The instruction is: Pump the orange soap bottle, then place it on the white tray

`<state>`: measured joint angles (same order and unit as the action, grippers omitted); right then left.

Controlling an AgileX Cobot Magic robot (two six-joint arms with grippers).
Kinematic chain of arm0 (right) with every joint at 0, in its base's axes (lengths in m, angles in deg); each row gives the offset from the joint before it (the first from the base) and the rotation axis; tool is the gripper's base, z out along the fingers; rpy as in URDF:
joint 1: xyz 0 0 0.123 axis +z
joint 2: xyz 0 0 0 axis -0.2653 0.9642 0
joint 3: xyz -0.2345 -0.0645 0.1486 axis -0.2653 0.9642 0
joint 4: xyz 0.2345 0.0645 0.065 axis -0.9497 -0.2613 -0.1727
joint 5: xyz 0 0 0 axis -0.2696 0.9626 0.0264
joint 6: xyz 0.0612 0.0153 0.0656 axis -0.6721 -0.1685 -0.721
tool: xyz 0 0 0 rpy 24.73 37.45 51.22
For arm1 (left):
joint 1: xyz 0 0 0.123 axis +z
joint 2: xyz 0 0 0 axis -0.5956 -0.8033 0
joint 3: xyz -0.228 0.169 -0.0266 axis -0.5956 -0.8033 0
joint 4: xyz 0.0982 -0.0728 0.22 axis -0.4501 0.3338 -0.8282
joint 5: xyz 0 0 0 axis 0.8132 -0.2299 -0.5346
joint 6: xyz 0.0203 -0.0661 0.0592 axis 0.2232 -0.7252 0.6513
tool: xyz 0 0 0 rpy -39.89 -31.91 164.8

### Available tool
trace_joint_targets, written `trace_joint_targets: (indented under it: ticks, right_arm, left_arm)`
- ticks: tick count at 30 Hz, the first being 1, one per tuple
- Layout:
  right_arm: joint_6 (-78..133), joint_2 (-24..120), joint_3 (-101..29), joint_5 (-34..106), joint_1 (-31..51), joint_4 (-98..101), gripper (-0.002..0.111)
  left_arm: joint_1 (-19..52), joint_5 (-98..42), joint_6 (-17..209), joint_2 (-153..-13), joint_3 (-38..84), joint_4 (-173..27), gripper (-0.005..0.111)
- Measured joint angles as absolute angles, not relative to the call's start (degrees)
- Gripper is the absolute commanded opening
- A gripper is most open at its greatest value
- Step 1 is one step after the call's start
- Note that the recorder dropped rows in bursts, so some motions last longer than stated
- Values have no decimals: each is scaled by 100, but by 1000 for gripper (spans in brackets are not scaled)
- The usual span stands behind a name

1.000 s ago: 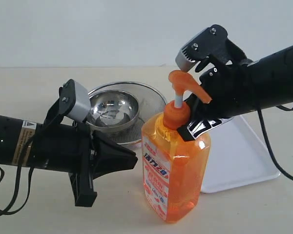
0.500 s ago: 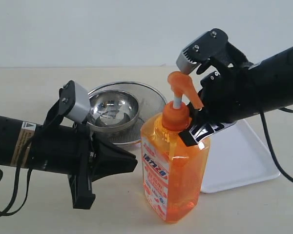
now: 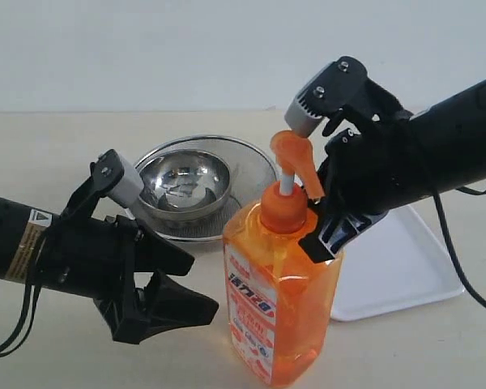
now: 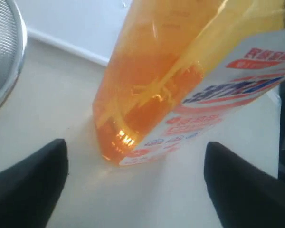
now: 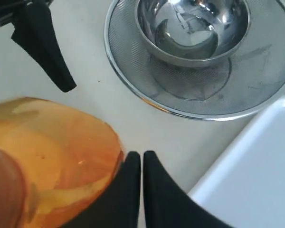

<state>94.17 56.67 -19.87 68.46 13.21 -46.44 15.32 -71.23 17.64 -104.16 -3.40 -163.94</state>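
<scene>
1. Exterior view: the orange soap bottle [image 3: 279, 312] leans on the bench [image 3: 65, 361], in front of the white tray [image 3: 405, 267] and not on it. My left tool [image 3: 204, 285] is released, jaws spread just beside the lower body. My right tool [image 3: 320, 243] sits at the bottle's shoulder.
2. Left wrist view: the tilted bottle is ahead between my spread fingers, ungripped. I judge it well filled, heavy and slick-walled; grasp the flat sides low.
3. Right wrist view: my right tool is clenched on nothing, just beside the shoulder.

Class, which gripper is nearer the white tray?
Right. The right gripper hangs beside the white tray and the orange soap bottle; the left gripper is on the bottle's other side.
</scene>
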Motion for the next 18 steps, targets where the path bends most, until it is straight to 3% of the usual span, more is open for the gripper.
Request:
trace_joint_targets:
  ticks: [18]
  right_arm:
    - [10581, 5702, -1965, 7187, 1321, -5153, 0]
  left_arm:
    - [1532, -7555, 1764, -10416, -340, -16394, 74]
